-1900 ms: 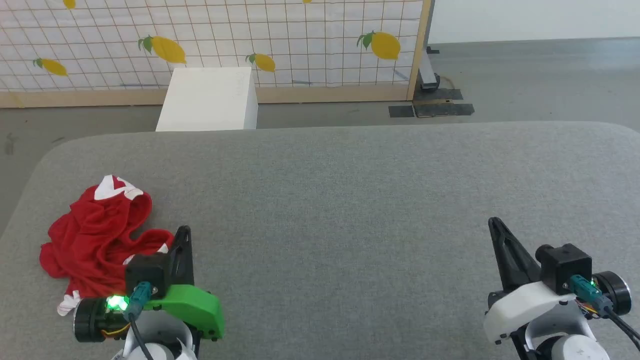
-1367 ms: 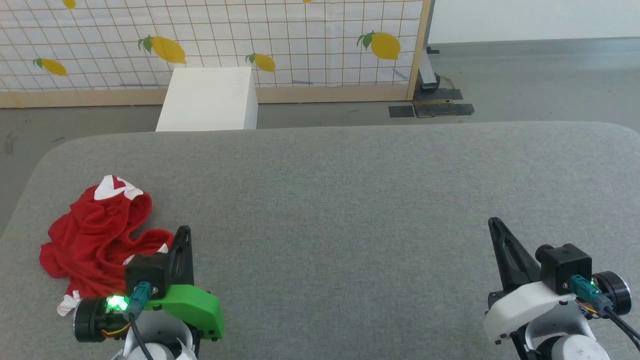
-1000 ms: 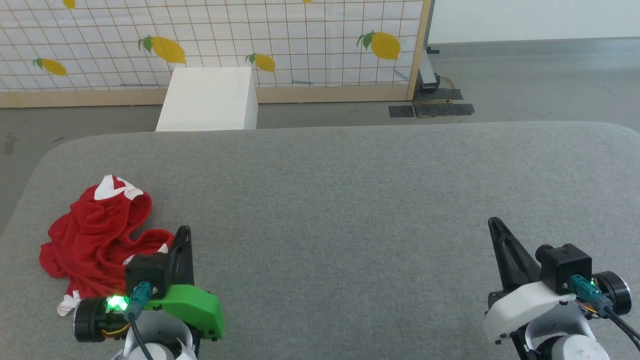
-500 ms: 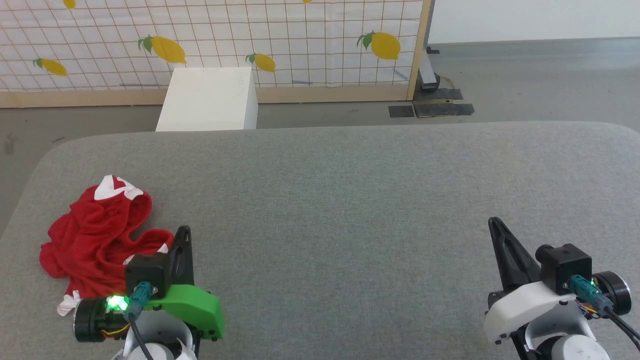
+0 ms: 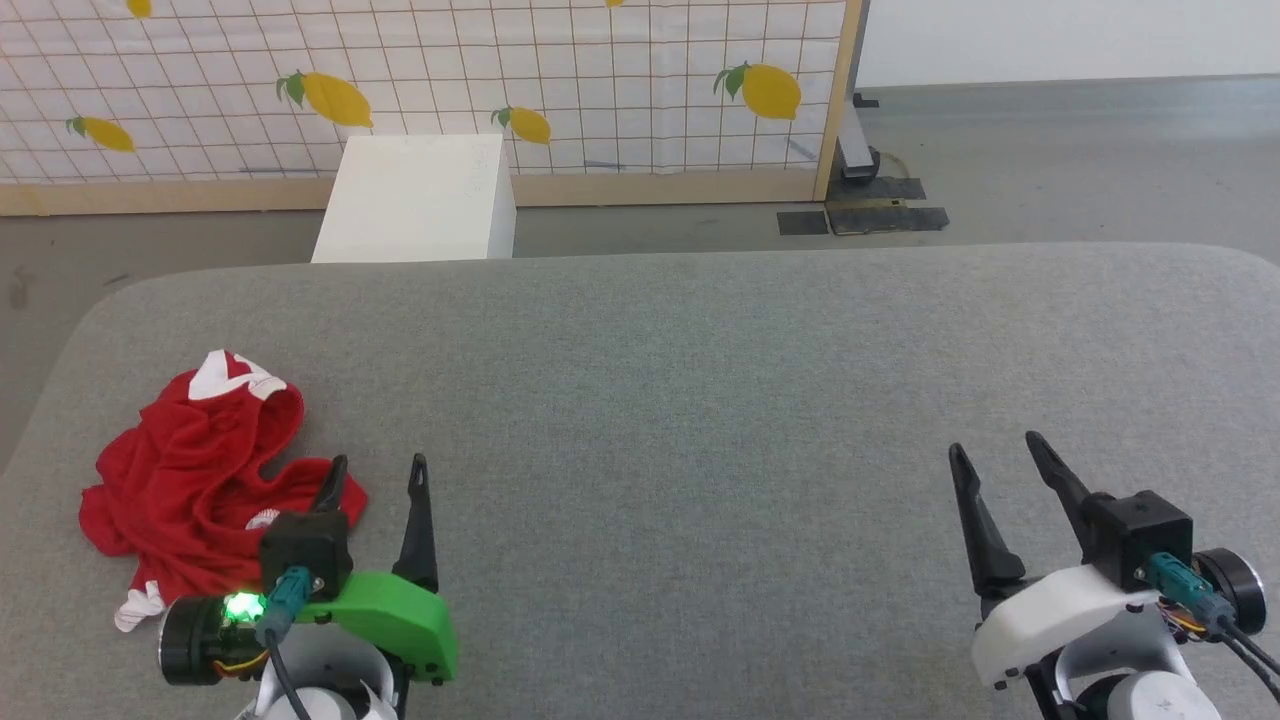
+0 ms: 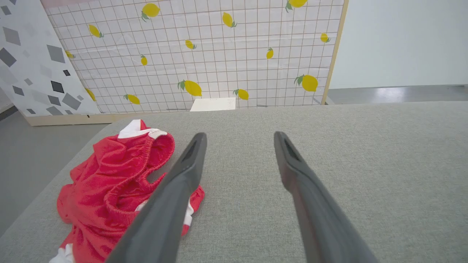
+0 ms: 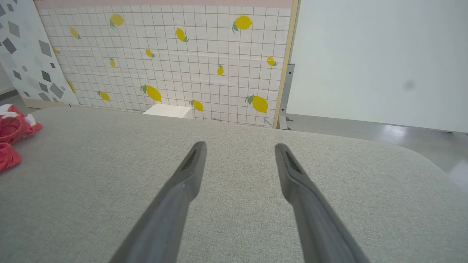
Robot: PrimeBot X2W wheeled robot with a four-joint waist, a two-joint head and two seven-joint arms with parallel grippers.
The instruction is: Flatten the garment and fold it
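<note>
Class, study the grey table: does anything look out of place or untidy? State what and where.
The red shorts lie crumpled in a heap near the left edge of the table, beside the left gripper, waistband bunched and white trim poking out. Nothing else stands out.

Both grippers went from closed to open in the last half second. Left gripper [image 5: 379, 460]: fingers were pressed together, now spread in a V, and its outer finger now overlaps the near edge of the red shorts [image 5: 190, 460] in the head view. Right gripper [image 5: 995, 444]: same change, fingers parted over the grey surface.
</note>
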